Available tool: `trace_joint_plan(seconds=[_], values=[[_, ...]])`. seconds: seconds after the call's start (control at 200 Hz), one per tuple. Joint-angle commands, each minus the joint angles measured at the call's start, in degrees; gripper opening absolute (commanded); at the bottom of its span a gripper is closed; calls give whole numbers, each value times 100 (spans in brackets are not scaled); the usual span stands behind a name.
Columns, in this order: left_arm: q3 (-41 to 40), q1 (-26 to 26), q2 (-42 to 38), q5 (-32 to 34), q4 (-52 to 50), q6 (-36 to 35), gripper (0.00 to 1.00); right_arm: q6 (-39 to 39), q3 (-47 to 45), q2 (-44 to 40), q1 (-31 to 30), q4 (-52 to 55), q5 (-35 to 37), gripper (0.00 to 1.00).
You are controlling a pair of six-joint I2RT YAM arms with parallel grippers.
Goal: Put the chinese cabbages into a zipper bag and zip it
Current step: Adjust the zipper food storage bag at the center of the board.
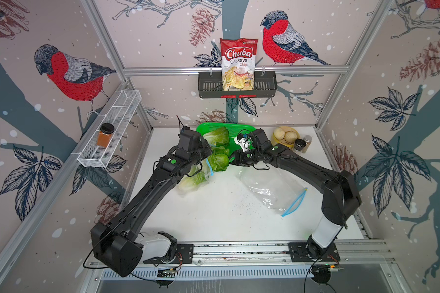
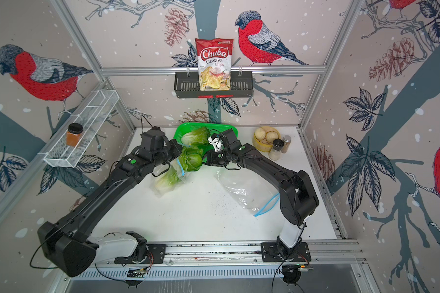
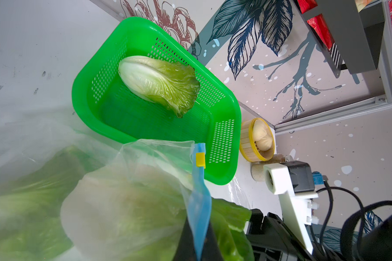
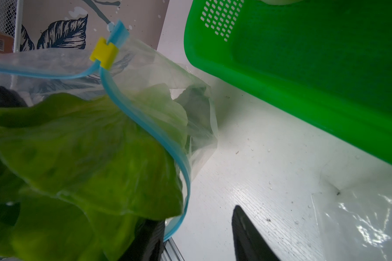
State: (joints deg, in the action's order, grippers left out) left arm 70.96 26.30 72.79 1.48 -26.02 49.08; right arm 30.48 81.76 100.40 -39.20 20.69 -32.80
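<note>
A clear zipper bag point(image 1: 188, 186) with a blue zip strip lies at the left arm's wrist. One chinese cabbage point(image 1: 192, 181) is inside it. A second point(image 1: 219, 161) sticks out of the bag's mouth, leafy end outward. The third point(image 3: 159, 83) lies in the green basket point(image 3: 84, 90). My left gripper point(image 3: 198, 237) is shut on the blue zip strip point(image 3: 199, 210), below the yellow slider point(image 3: 200, 160). My right gripper point(image 4: 197, 223) stands open beside the protruding cabbage point(image 4: 82, 158), with the bag's blue zip edge between its fingers.
A second, empty zipper bag point(image 1: 274, 190) lies under the right arm. At the back right stand a bamboo steamer of buns point(image 1: 285, 137) and two shakers point(image 1: 301, 145). A spice jar point(image 1: 105, 135) sits on the left wall shelf. A chips bag point(image 1: 238, 64) hangs in the back rack.
</note>
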Motion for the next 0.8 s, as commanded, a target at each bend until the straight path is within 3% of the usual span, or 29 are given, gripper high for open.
trace_joint_plan(seconds=[0.0, 0.375, 0.53, 0.665, 0.795], values=[[71, -20, 0, -68, 308, -62, 0, 125, 156, 80, -10, -158, -89, 51], [58, -33, 42, -148, 343, -83, 0, 221, 559, 667, -52, -5, 18, 40], [49, -53, 25, -155, 352, -115, 0, 248, 707, 845, -59, -39, -17, 27], [27, -107, -6, -165, 327, -131, 0, 365, 668, 703, -61, -255, 0, 9], [64, -195, -86, -147, 299, -171, 0, 327, 795, 492, -59, -248, 127, 2]])
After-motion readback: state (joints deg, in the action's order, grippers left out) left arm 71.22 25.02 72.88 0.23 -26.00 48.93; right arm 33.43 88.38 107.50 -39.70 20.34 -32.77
